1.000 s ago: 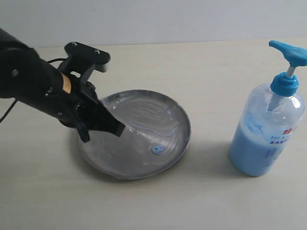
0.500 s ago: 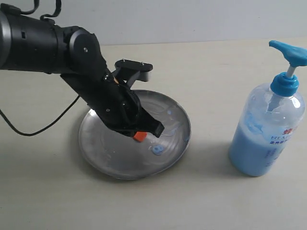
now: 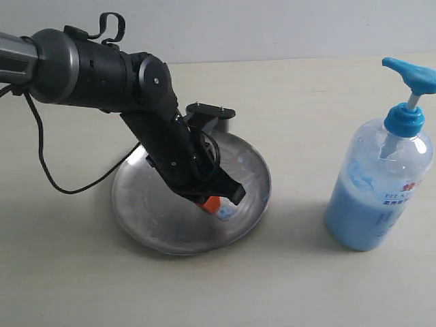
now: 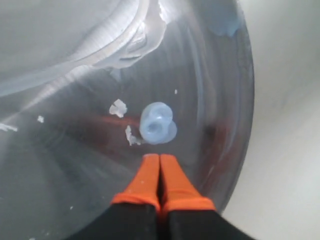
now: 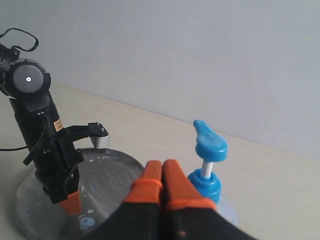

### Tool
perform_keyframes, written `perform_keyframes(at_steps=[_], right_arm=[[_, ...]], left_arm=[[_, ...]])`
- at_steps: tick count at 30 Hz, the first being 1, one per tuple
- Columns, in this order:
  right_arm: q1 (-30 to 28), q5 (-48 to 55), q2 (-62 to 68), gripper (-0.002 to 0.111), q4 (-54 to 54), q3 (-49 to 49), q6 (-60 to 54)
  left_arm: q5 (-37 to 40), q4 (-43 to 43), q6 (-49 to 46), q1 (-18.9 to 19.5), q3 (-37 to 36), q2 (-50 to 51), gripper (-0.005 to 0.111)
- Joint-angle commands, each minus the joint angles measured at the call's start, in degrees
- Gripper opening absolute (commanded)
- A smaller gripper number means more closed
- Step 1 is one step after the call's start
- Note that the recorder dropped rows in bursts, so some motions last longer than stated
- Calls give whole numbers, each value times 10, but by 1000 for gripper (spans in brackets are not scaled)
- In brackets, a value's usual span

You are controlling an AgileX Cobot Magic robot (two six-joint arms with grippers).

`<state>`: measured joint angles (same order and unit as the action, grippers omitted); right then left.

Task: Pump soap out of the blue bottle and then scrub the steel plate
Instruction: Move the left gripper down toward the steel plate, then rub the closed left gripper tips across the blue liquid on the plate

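Observation:
The steel plate [image 3: 139,204] lies left of centre on the table, streaked with whitish smears. A small blob of pale blue soap [image 3: 225,213] sits near the plate's front right rim. My left gripper [image 3: 212,203] is shut with nothing in it, its orange tips pressed down on the plate just short of the blob. In the left wrist view the soap [image 4: 157,123] lies right ahead of the left gripper [image 4: 159,157]. The blue bottle [image 3: 378,191] stands upright at the right. My right gripper [image 5: 162,164] is shut and empty, hovering apart from the bottle's pump head [image 5: 210,142].
The left arm's black body [image 3: 102,68] and its cable [image 3: 48,170] reach in from the upper left over the plate. A pale wall stands behind the beige table [image 3: 293,102]. The right arm does not show in the exterior view.
My left gripper has swept across the plate from its left side to the front right, ending just beside the soap blob. The bottle and plate have stayed put.

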<state>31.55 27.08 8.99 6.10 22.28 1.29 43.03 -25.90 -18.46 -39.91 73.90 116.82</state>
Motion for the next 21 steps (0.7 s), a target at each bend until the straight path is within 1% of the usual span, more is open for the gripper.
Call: perform_keyframes(at_steps=[1, 5, 8, 16, 21], right_arm=[[-3, -11, -7, 0, 4, -2, 3], [-3, -14, -25, 0, 6, -5, 3], [-3, -40, -41, 0, 6, -18, -13], [-3, -40, -41, 0, 6, -18, -13], [-3, -40, -41, 0, 6, -18, -13]], left_arm=[[1, -15, -24, -3, 9, 12, 0], [-12, -15, -27, -3, 9, 22, 0], [-28, -25, -27, -3, 9, 30, 0], [-62, -60, -27, -3, 9, 61, 0], [-98, -80, -27, -3, 9, 68, 0]])
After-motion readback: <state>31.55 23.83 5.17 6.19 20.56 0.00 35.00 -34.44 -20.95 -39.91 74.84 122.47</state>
